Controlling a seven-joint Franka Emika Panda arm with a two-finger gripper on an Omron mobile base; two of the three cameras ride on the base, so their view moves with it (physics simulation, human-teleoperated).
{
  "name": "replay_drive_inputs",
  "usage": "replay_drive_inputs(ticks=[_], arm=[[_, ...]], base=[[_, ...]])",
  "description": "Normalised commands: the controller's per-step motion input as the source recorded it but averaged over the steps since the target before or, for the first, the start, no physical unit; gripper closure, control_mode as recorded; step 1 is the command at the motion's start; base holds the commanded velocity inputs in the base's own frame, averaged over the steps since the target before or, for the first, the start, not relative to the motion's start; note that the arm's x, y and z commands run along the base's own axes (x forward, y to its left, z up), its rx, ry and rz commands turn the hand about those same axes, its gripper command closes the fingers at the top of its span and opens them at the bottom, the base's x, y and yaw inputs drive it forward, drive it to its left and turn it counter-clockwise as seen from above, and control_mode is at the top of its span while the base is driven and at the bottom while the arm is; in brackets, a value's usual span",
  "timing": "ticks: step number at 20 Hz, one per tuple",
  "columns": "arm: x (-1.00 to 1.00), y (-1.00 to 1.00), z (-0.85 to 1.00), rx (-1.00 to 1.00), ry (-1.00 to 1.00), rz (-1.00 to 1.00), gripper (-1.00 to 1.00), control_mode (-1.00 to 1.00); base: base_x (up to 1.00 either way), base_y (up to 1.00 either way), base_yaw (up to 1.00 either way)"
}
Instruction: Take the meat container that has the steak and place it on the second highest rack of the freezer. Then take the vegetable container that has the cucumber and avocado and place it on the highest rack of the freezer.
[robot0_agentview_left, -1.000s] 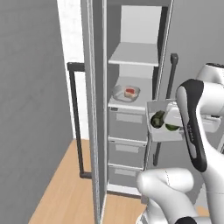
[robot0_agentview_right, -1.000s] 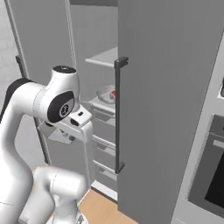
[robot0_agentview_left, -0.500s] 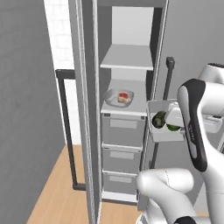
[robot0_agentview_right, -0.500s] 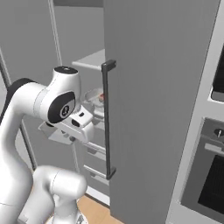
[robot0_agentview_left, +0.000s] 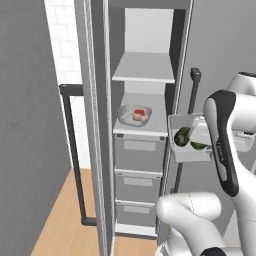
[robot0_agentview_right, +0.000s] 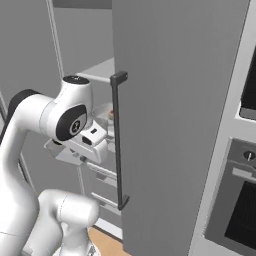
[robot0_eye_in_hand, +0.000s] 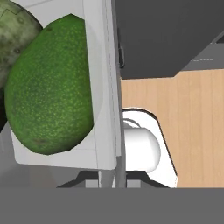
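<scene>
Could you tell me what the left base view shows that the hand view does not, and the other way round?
The left base view takes in the open freezer, with the steak in its rounded dish on the lower shelf board and grey drawers underneath. The hand view looks close along the tray wall, with the gripper shut on that wall, wooden floor beyond, and the bright green avocado. Both show the tray of green produce held up by the arm.
</scene>
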Motion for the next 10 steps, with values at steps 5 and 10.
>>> replay_drive_inputs(ticks=[5,10], arm=[[0.00,0.00,0.00,0.00,0.00,0.00,1.00,1.00],[0.00,0.00,0.00,0.00,0.00,0.00,1.00,1.00]], base=[[0.10,0.28,0.02],[0.09,0.04,0.09]])
